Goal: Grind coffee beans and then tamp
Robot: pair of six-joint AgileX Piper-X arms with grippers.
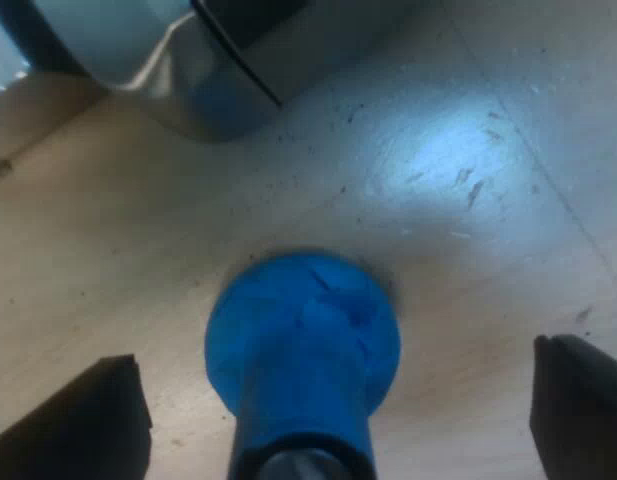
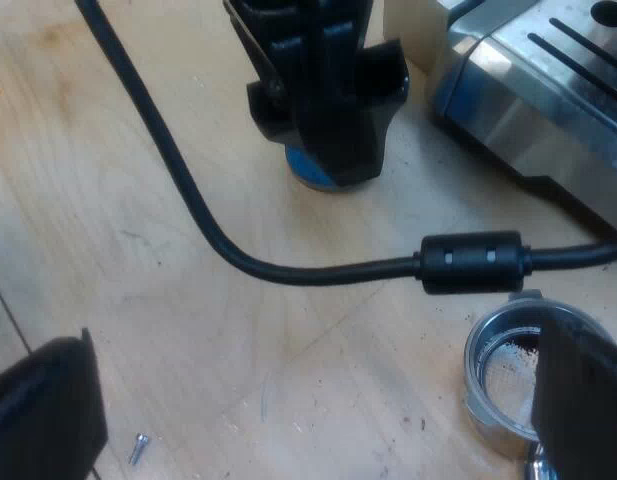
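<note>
The blue tamper stands upright on the wooden table, close to the espresso machine's base. My left gripper is open, one black finger on each side of the tamper, and neither touches it. In the right wrist view the left gripper stands over the blue tamper, of which just the base edge peeks out. The metal holder lies on the table with dark coffee specks in its basket, partly behind one finger of my open right gripper.
The espresso machine's steel body stands beside the tamper. The machine's side reflects the wood. A small screw lies on the bare wood near my right gripper's other finger. Coffee specks dot the table.
</note>
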